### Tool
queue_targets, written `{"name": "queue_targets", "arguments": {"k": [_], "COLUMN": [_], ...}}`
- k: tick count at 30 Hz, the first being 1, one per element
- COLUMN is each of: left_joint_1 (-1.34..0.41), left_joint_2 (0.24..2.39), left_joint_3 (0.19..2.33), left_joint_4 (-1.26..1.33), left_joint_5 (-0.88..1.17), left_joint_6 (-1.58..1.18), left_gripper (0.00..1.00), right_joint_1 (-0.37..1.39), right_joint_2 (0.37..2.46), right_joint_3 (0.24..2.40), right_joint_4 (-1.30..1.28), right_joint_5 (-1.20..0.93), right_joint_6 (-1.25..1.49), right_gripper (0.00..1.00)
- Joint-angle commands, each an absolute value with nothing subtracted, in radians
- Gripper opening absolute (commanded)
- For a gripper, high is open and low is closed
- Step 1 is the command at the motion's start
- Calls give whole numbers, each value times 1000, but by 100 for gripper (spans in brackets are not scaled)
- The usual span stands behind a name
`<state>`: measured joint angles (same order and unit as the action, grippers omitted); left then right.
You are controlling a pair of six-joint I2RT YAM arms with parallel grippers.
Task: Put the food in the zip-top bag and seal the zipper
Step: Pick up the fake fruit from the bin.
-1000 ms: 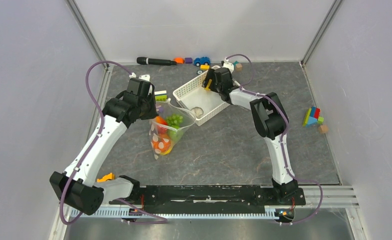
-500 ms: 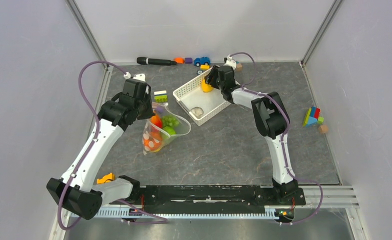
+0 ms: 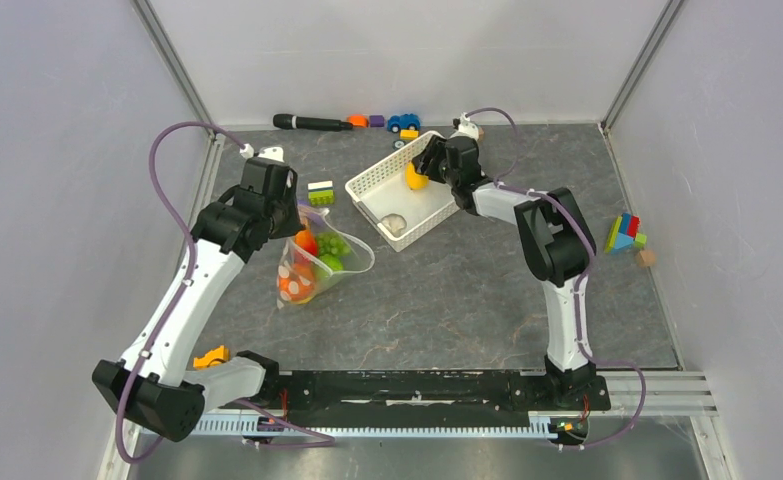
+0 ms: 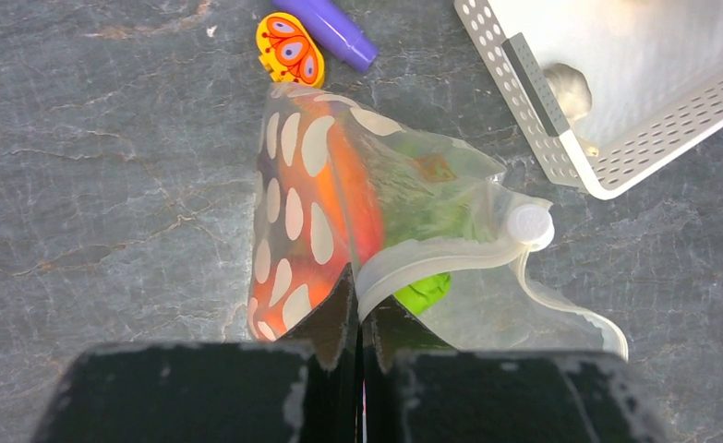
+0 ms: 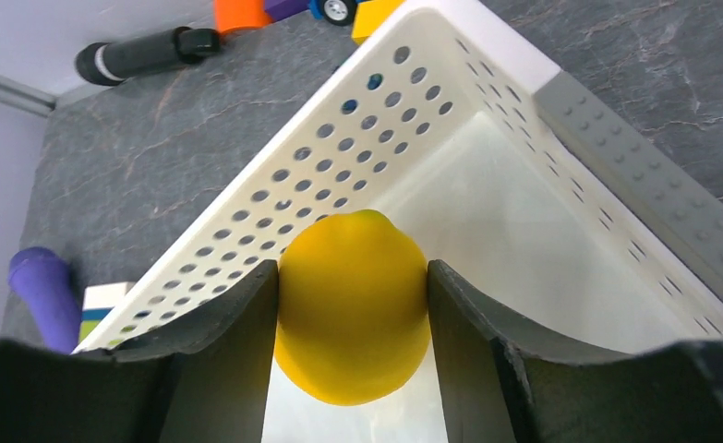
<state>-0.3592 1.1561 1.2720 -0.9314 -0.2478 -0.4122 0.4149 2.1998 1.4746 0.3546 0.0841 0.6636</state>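
— What sits on the grey table (image 3: pixel 447 290)?
— The biggest thing is the white basket (image 3: pixel 384 176), at the back. The right gripper (image 5: pixel 353 277) is over its far corner, fingers part-open and pressed against both sides of a yellow lemon (image 5: pixel 353 341). I can't tell if the lemon is clear of the basket floor.
— And the bag?
— The dotted bag (image 4: pixel 307 198) lies just left of the basket, mouth gaping. The left gripper (image 4: pixel 357 300) is pinched tight on its mouth edge.
— Any food in it?
— An orange piece (image 4: pixel 357 203) and green grapes (image 3: pixel 333 243). A purple piece (image 4: pixel 334 32) lies on the table beyond the bag.
— The zipper?
— The zipper (image 4: pixel 440 256) is unsealed and curves from the fingers to a round white tab (image 4: pixel 530 223).
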Motion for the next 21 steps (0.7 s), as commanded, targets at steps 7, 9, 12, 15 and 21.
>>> {"name": "queue_targets", "arguments": {"k": [7, 9, 12, 15, 21], "left_joint_1": [-345, -345, -345, -347, -368], "left_joint_2": [1083, 1079, 1081, 1088, 1131], "left_joint_3": [1339, 1345, 1357, 1362, 1368], "left_joint_4": [-937, -939, -940, -939, -926], "left_joint_5": [-396, -390, -383, -349, -282], "left_joint_6": [-463, -483, -498, -531, -589], "left_gripper": [2, 2, 2, 2, 2], "right_joint_1": [406, 405, 405, 405, 405], "right_joint_2": [1974, 1940, 1885, 1822, 1701], "right_joint_3": [1359, 1329, 1295, 1245, 1161], "right_joint_4": [508, 535, 565, 585, 621], "right_joint_5": [-53, -80, -121, -157, -271], "right_joint_6": [632, 634, 619, 603, 575], "right_gripper": [19, 19, 18, 17, 16]}}
